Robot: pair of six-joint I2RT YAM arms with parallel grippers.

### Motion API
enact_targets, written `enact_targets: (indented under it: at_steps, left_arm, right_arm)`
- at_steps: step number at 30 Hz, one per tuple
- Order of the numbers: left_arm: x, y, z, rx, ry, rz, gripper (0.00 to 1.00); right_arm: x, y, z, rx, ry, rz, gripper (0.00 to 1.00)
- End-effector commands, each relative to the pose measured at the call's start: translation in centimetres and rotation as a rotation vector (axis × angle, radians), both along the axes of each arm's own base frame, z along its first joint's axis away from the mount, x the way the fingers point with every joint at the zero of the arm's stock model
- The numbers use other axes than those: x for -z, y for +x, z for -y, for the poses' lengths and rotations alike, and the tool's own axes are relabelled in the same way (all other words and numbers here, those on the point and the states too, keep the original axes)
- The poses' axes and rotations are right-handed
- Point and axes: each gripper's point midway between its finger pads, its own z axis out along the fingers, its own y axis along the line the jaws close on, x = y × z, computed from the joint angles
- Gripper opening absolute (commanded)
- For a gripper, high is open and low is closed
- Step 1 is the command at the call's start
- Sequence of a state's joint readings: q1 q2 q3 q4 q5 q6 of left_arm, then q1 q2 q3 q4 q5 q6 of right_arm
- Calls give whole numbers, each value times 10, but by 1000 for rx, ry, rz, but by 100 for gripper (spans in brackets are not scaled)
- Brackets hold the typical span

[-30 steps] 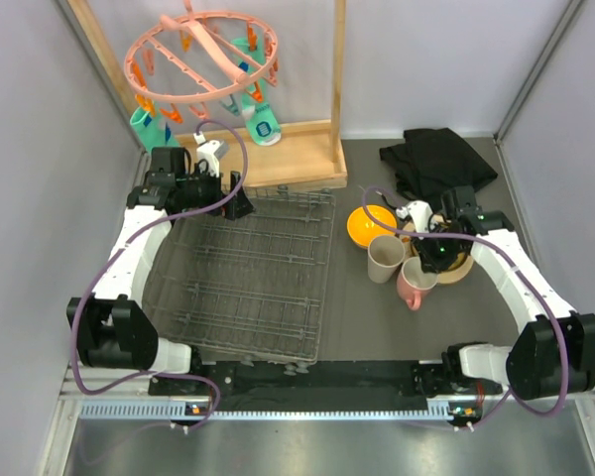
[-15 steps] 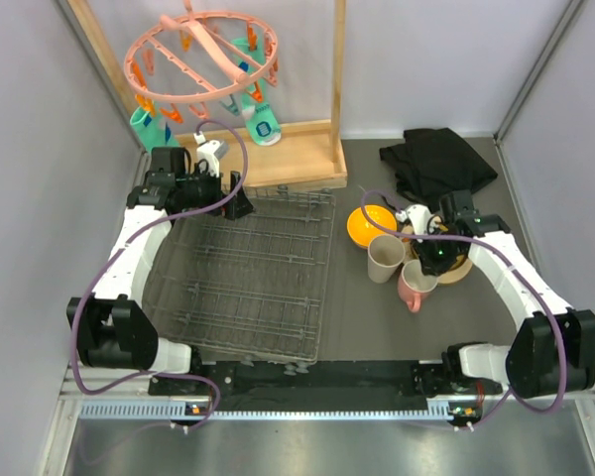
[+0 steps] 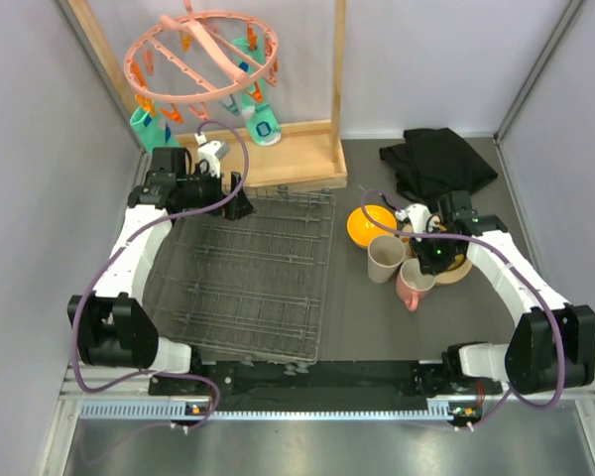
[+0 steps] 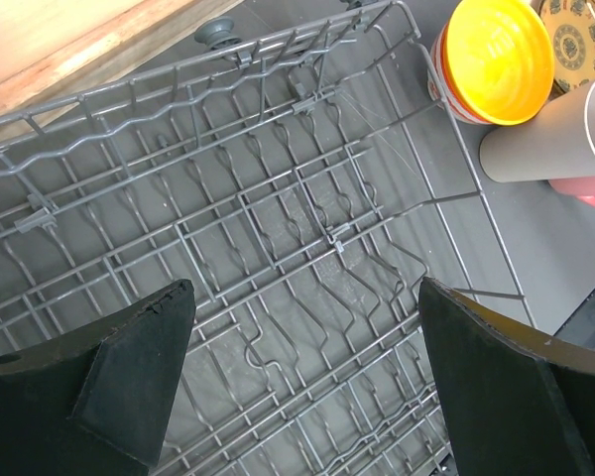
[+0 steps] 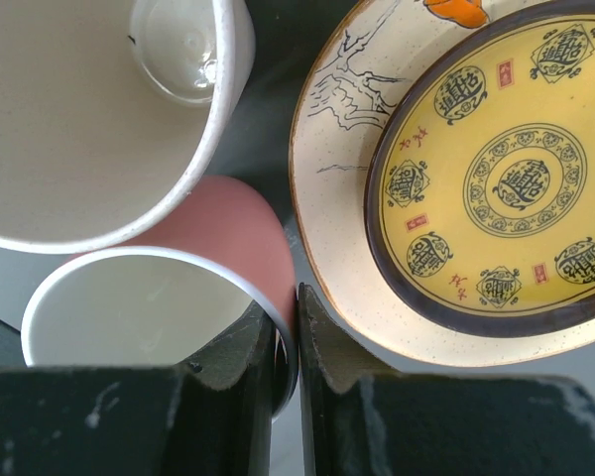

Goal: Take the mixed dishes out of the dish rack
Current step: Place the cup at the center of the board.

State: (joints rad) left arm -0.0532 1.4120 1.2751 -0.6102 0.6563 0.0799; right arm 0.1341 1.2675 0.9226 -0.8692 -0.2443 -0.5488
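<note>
The dark grey wire dish rack [image 3: 248,273] lies flat on the left of the table with nothing in it; it fills the left wrist view [image 4: 278,228]. My left gripper [image 3: 240,205] hangs open over the rack's far edge [image 4: 302,382]. To the right of the rack stand the orange bowl [image 3: 370,224] [image 4: 494,58], the beige cup [image 3: 385,258] [image 5: 89,109], the pink mug [image 3: 415,283] [image 5: 169,297] and the small yellow patterned plate [image 5: 496,169] on the cream bird-painted plate [image 5: 342,258]. My right gripper [image 3: 433,260] [image 5: 286,342] is shut on the pink mug's rim.
A wooden frame [image 3: 288,159] with a pink peg hanger [image 3: 203,55] stands behind the rack. A black cloth [image 3: 436,159] lies at the back right. Grey walls close in both sides.
The right arm has shifted very slightly; the mug stays on the table in its grip. The left arm has not moved.
</note>
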Motion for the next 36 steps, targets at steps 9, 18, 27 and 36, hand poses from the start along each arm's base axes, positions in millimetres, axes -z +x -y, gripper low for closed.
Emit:
enact_targets:
  at_steps: [9, 18, 27, 36]
  left_arm:
    - [-5, 0, 0, 24, 5, 20, 98]
    - [-3, -1, 1, 29, 1, 10, 98]
    - [-4, -2, 1, 32, 0, 16, 98]
    - [-3, -3, 2, 31, -3, 11, 98]
  right_arm:
    - [-11, 15, -3, 16, 28, 52, 0]
    - [-10, 15, -4, 18, 32, 49, 0]
    - [-6, 18, -5, 36, 41, 55, 0]
    - [-3, 21, -4, 50, 37, 73, 1]
